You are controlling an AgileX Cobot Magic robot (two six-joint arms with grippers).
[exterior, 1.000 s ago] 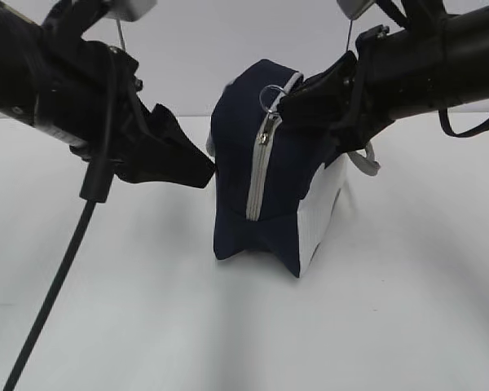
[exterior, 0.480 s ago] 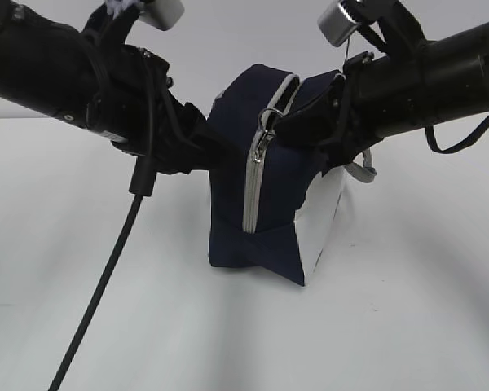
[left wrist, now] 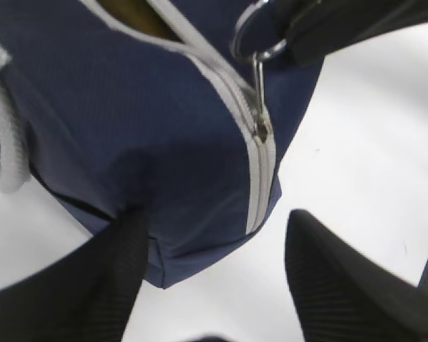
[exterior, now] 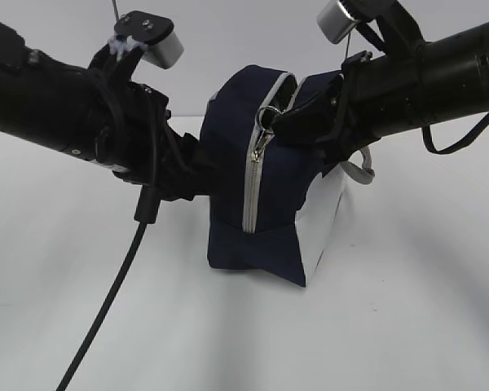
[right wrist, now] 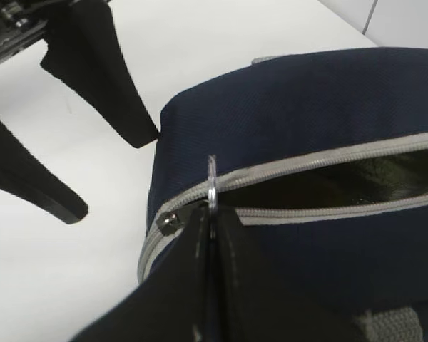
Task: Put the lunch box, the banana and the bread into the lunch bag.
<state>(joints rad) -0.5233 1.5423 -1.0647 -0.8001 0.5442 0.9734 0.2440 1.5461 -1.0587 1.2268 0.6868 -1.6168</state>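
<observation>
The navy lunch bag (exterior: 269, 195) stands mid-table with its grey zipper (exterior: 251, 187) partly open along the top. My right gripper (exterior: 282, 122) is shut on the metal ring pull (right wrist: 211, 178), seen edge-on between its fingertips (right wrist: 200, 228). My left gripper (left wrist: 214, 242) is open at the bag's left end. One of its fingers (left wrist: 93, 285) lies against the lower corner, the other (left wrist: 342, 285) stands apart over bare table. Through the opening (left wrist: 132, 11) something yellowish-brown shows; I cannot tell what. The lunch box, banana and bread are hidden.
A grey strap handle (exterior: 360, 171) hangs off the bag's far right side. A black cable (exterior: 106, 309) droops from the left arm to the table's front. The white table (exterior: 407, 326) surrounds the bag.
The left arm has swung right and down, bringing its open gripper against the bag's left end. The bag has shifted slightly and stands more upright. The right gripper stays on the ring pull.
</observation>
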